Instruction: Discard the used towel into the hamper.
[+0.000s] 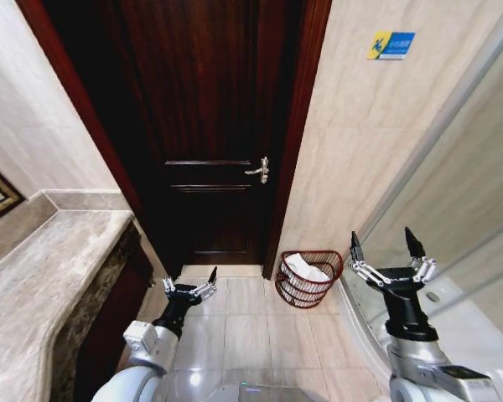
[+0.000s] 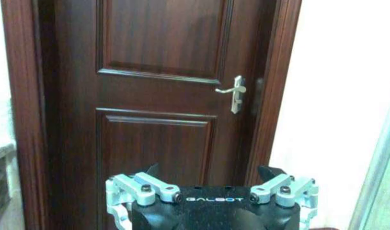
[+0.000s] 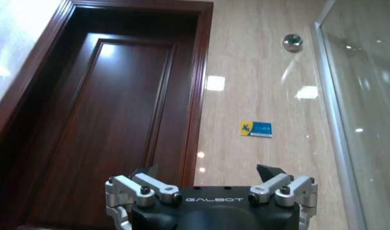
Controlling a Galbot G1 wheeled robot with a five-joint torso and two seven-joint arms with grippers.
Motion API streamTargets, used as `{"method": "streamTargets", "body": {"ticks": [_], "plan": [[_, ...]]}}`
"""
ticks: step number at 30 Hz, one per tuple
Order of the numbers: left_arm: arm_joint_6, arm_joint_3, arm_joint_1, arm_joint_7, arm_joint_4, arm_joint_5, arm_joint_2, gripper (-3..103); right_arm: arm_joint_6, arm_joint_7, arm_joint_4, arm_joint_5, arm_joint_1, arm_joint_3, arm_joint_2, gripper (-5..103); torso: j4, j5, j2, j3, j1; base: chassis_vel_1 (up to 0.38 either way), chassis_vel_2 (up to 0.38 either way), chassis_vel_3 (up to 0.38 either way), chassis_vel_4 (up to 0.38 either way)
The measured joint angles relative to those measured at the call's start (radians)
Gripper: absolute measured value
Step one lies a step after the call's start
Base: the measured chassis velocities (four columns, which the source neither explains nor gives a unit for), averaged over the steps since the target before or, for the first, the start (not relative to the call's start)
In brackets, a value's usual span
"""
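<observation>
The hamper, a reddish-brown wire basket, stands on the tiled floor against the wall just right of the door. A white towel lies inside it. My right gripper is held up open and empty to the right of the hamper, above its rim height, fingers pointing upward. My left gripper hangs open and empty over the floor to the hamper's left. In the left wrist view the left gripper faces the door; in the right wrist view the right gripper faces the upper door frame and wall.
A dark wooden door with a silver handle is shut ahead. A marble counter runs along the left. A glass shower partition closes the right side. Tiled floor lies between the arms.
</observation>
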Motion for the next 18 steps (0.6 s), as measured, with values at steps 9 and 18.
{"method": "streamTargets", "body": {"ticks": [9,18], "plan": [[0.0,0.0,0.0,0.0,0.0,0.0,0.0,100,-0.003,-0.005,-0.009,0.004,0.009,-0.007,-0.004,100,-0.0001,-0.0001,0.0,0.0,0.0,0.078,-0.077,-0.074,0.079],[0.0,0.0,0.0,0.0,0.0,0.0,0.0,100,-0.011,-0.009,-0.016,0.022,0.02,-0.01,-0.01,100,0.0,-0.0002,0.0,0.0,0.001,0.0,0.0,0.0,0.0]]}}
